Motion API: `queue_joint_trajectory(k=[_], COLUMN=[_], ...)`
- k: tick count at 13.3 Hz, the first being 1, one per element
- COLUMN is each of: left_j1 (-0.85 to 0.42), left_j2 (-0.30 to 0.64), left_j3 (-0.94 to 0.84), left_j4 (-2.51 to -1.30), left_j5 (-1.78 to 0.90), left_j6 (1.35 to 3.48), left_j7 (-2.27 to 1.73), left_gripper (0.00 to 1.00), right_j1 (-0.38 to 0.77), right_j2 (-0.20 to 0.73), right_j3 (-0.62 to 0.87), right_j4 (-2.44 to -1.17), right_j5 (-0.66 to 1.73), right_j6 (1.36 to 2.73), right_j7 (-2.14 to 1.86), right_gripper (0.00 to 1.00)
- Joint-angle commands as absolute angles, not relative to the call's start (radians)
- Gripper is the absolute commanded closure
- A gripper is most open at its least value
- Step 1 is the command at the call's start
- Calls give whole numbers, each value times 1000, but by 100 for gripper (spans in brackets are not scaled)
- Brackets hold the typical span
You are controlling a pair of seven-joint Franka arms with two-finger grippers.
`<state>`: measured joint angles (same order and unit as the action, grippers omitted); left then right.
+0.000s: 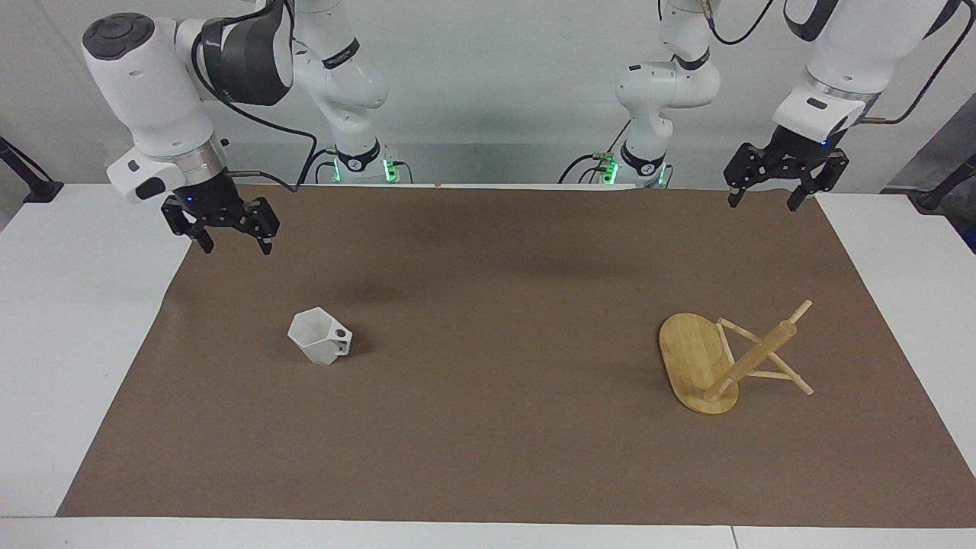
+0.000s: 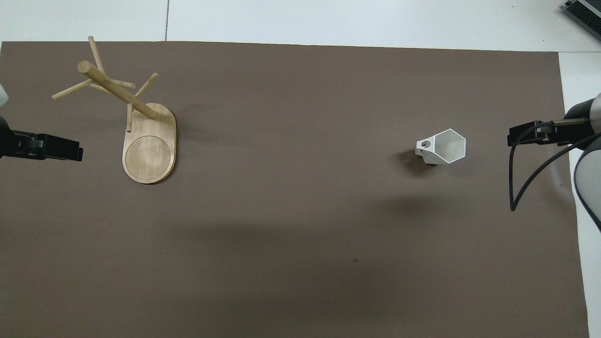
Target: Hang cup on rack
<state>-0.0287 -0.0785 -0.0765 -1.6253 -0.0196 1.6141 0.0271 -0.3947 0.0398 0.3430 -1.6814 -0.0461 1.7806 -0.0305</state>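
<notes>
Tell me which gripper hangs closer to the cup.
The right gripper, over the cup's end of the mat; the left gripper hangs at the rack's end.

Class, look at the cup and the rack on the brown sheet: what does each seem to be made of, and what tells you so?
The cup: matte white, flat facets, no gloss; probably plastic, possibly unglazed ceramic. The rack: pale wood, likely bamboo, judging by its fine straight grain and light tan colour, with a smooth finish.

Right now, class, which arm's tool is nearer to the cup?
The right. The right tool hangs open above the mat's edge at the cup's end of the table. The left tool, also open, hangs at the other end, by the rack.
</notes>
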Motion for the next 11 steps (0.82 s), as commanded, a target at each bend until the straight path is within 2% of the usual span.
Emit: queue_joint_trajectory(k=[1, 11], left_j1=[-28, -20], left_j2=[-95, -100], left_j3=[-75, -75], left_j4=[-1635, -1635], left_j5=[-6, -6], left_j6=[1601, 1601], left_j7=[17, 17], left_gripper=[0, 0], right_j1=[-414, -422], right_j2=[23, 21], right_j3=[345, 344], right_j4=[-1698, -1704], right_j5=[-23, -23], right_j6=[1782, 1784], right_j7=[-57, -64], right_gripper=[0, 0])
